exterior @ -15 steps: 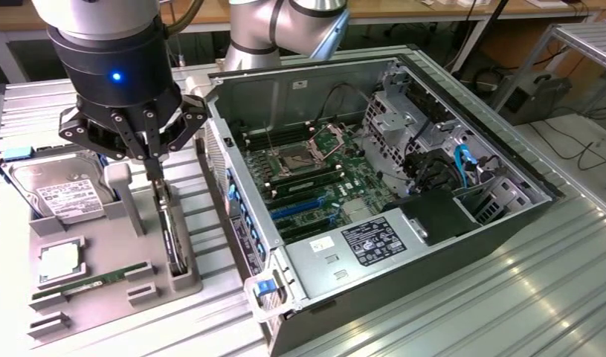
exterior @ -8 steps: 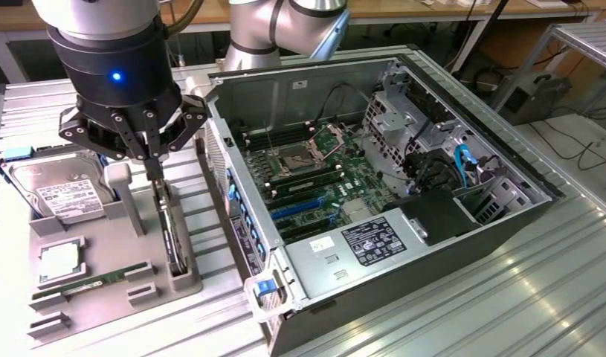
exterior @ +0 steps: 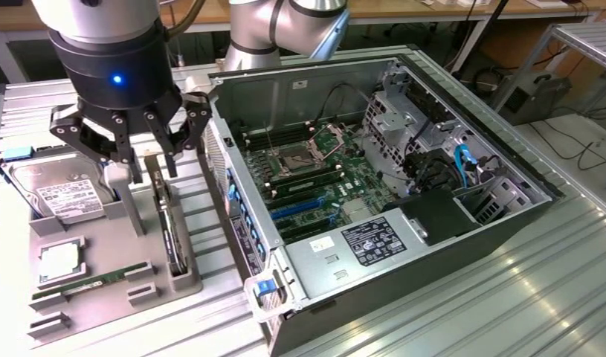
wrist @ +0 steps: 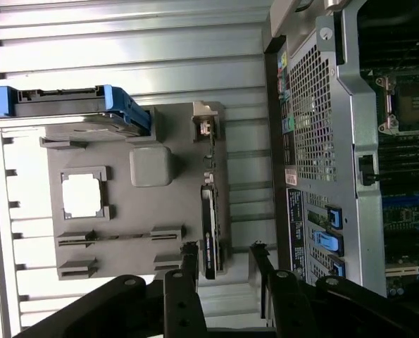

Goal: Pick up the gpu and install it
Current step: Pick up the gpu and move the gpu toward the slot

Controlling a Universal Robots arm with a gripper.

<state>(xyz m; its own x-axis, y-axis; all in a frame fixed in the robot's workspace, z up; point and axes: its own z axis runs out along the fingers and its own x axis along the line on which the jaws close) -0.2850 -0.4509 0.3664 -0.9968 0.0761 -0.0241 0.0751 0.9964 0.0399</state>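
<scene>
The gpu (exterior: 169, 227) is a thin dark card standing on edge in a slot of the grey holder tray (exterior: 104, 301), to the exterior view's left of the open computer case (exterior: 382, 245). My gripper (exterior: 151, 165) hangs just above the card's far end, open, with a finger on each side and neither touching it. In the wrist view the gpu (wrist: 210, 236) runs between the fingertips (wrist: 190, 255) of the gripper (wrist: 223, 255), closer to one of them. Its pale bracket (wrist: 205, 130) is at the far end.
The tray also carries a silver hard drive (exterior: 59, 195), a processor chip (exterior: 59, 260) and a green memory stick (exterior: 85, 286). Inside the case lies the motherboard with blue expansion slots (exterior: 303, 207). The case's perforated rear wall (wrist: 315, 120) stands close beside the tray.
</scene>
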